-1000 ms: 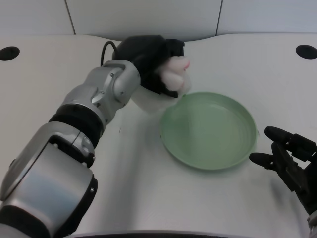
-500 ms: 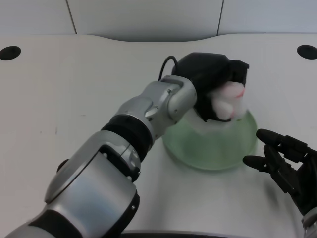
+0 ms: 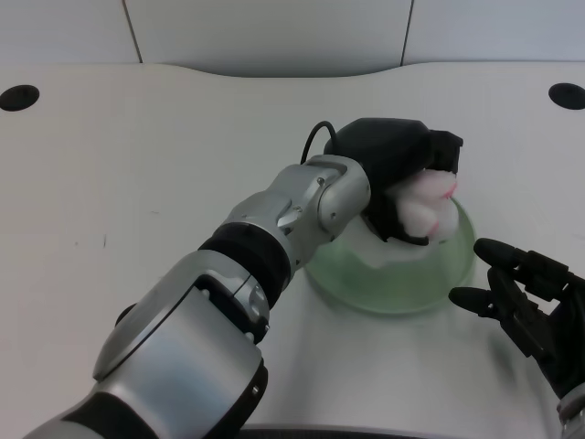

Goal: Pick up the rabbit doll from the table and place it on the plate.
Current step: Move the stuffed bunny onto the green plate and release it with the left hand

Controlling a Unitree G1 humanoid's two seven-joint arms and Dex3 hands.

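Note:
My left hand [image 3: 398, 174] hangs over the green plate [image 3: 430, 274] and grips the rabbit doll [image 3: 428, 208], a white and pink plush that shows under the black fingers. The doll sits low over the plate's far right part; whether it touches the plate I cannot tell. My silver left forearm [image 3: 297, 210] covers the plate's far left part.
My right hand [image 3: 526, 302] hovers over the white table just right of the plate's rim. Two dark round holes [image 3: 18, 97] [image 3: 567, 95] lie at the table's far left and far right. A black cable [image 3: 320, 133] loops behind the left wrist.
The left hand carried the doll from left of the plate to over it, then sank a little lower toward the plate. The right hand stayed in place.

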